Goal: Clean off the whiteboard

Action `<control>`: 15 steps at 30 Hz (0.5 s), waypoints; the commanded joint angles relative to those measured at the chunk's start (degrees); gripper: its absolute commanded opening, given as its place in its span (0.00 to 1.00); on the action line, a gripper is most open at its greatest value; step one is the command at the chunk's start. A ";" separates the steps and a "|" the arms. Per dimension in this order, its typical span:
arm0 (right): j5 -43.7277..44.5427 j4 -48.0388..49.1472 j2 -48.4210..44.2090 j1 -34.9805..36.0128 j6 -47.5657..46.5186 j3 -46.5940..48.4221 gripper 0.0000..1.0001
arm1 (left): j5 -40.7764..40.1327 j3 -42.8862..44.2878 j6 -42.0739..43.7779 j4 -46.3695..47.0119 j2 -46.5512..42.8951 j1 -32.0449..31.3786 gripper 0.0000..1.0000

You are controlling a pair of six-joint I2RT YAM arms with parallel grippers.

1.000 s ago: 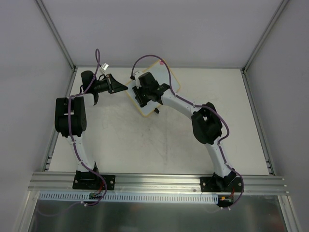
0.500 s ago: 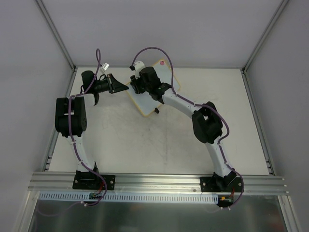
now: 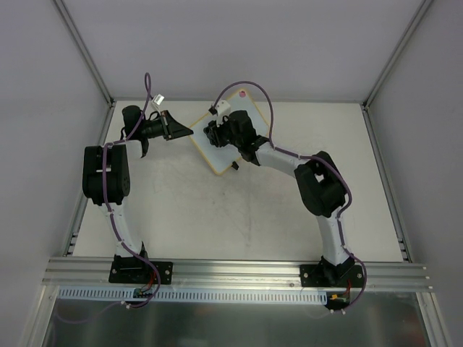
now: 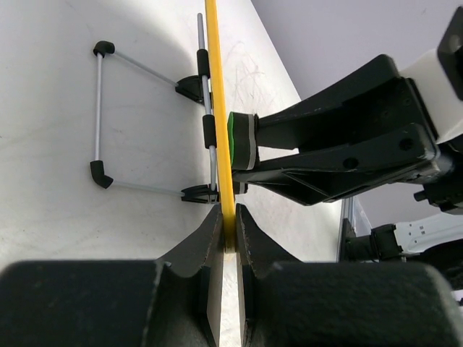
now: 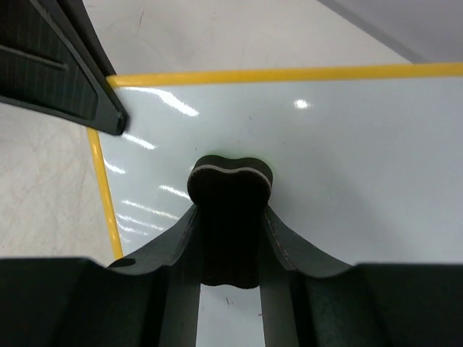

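Observation:
The whiteboard is propped up at the back of the table, its pink dot at the far corner. My left gripper is shut on its yellow rim, seen edge-on between the fingertips. My right gripper is shut on a black bow-shaped eraser and presses it against the white face. The eraser's green-edged pad also shows in the left wrist view, touching the board. I see almost no marks on the face, only tiny specks near the fingers.
A thin wire stand with black clips juts from the board's back onto the table. The left finger crosses the right wrist view's top left corner. Grey walls enclose the table; a metal rail runs along the near edge.
My right arm has swung to the right and its wrist has slid the eraser across the board toward the far corner. The left arm and board have stayed in place.

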 commanded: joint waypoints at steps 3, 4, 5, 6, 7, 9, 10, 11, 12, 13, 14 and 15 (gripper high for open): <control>-4.68 3.99 -4.85 -0.90 -0.96 -7.74 0.00 | 6.85 -0.60 0.23 1.00 -2.52 -2.98 0.00; -4.94 4.61 -5.47 -0.90 -1.13 -8.71 0.00 | 6.76 -0.59 0.23 1.00 -2.52 -2.98 0.00; -5.03 5.05 -5.82 -0.81 -1.05 -10.20 0.00 | 6.85 -0.59 0.23 1.00 -2.43 -2.98 0.00; -5.04 4.36 -6.09 -0.81 -0.96 -10.30 0.00 | 6.85 -0.59 0.14 1.09 -2.43 -2.98 0.00; -4.95 3.74 -6.26 -0.81 -1.05 -10.21 0.00 | 6.85 -0.59 0.05 1.09 -2.43 -2.98 0.00; -4.95 1.38 -6.35 -0.90 -1.31 -10.04 0.00 | 6.94 -0.59 0.05 1.09 -2.52 -2.98 0.00; -4.95 0.58 -6.35 -0.81 -1.40 -9.95 0.00 | 6.77 -0.68 0.14 1.17 -2.69 -2.98 0.00; -5.03 -0.21 -6.35 -0.81 -1.31 -9.86 0.00 | 6.76 -0.77 0.14 1.17 -2.78 -2.98 0.00; -4.95 -3.09 -6.09 -0.81 -1.31 -8.90 0.00 | 6.94 -0.77 0.05 1.17 -2.70 -2.98 0.00; -4.95 -5.29 -5.74 -0.81 -1.31 -7.76 0.00 | 6.77 -0.77 0.14 1.17 -2.70 -2.98 0.00; -5.30 -7.92 -4.78 -0.90 -1.83 -6.45 0.00 | 6.85 -0.77 0.14 1.17 -2.61 -2.98 0.00; -5.39 -12.30 -4.25 -0.81 -2.19 -5.13 0.00 | 6.94 -0.68 0.05 1.17 -2.52 -2.98 0.00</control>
